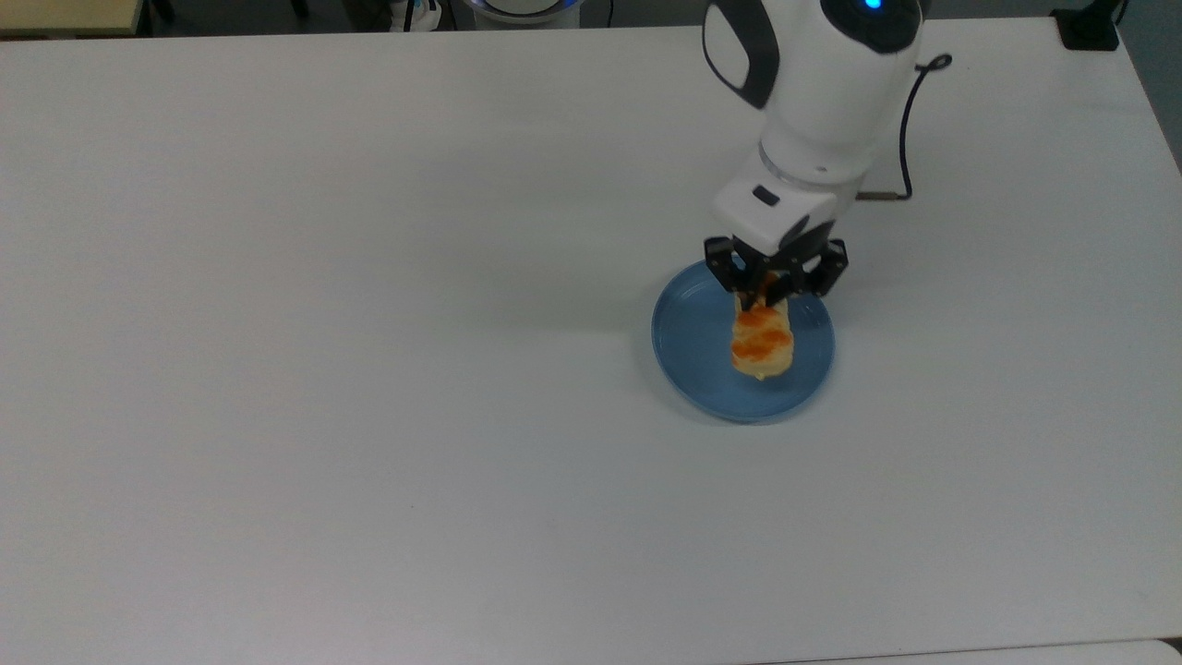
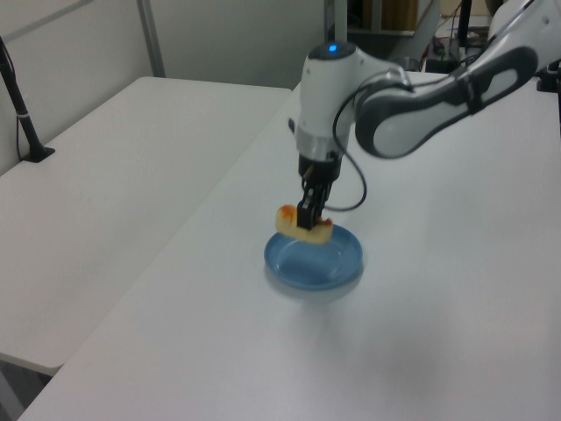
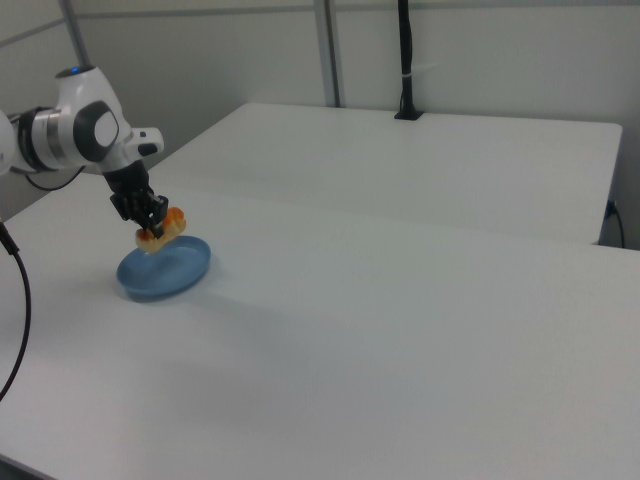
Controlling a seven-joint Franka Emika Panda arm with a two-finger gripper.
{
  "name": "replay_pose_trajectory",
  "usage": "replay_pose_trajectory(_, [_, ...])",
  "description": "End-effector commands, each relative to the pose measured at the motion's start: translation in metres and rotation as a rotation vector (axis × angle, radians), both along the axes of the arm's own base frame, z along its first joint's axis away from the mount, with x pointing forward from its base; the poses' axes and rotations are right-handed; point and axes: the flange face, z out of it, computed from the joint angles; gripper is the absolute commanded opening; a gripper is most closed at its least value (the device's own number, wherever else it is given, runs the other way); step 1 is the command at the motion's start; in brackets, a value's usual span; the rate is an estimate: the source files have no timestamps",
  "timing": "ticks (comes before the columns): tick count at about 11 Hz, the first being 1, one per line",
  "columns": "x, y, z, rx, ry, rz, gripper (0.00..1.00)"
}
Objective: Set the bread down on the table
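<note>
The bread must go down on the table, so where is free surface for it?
The table is bare across the top view's left and below the blue plate. The one crowded spot is the plate, where the gripper holds the bread above it.

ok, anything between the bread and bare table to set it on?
Nothing visible. The gripper holds the bread lifted above the blue plate, which lies directly beneath; the table beyond the plate's rim is open white surface.

table (image 1: 369, 369): is looking matt, smooth and white
blue plate (image 1: 688, 342): is showing a smooth, slightly glossy surface
bread (image 1: 763, 342): above the blue plate, is looking pale with shiny orange glaze
</note>
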Motion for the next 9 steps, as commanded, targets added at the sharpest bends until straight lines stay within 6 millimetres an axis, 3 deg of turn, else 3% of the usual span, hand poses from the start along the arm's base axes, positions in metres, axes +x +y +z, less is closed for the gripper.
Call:
replay_pose_trajectory(1, [-0.056,-0.107,0.045,-0.021,0.152,0.165,0.17])
replay_pose_trajectory(2, [-0.069,-0.147,0.04,-0.029,0.23,0.22,0.18])
replay_pose_trajectory(4, [-0.098,-0.189,0.0,-0.036,0.358,0.3,0.2])
replay_pose_trajectory(7, [-0.103,-0.208,-0.032,-0.041,0.421,0.274,0.28])
replay_pose_trajectory(8, [-0.103,-0.209,-0.035,-0.041,0.429,0.272,0.38])
replay_pose_trajectory(9, [-0.103,-0.208,-0.038,-0.044,0.434,0.269,0.76])
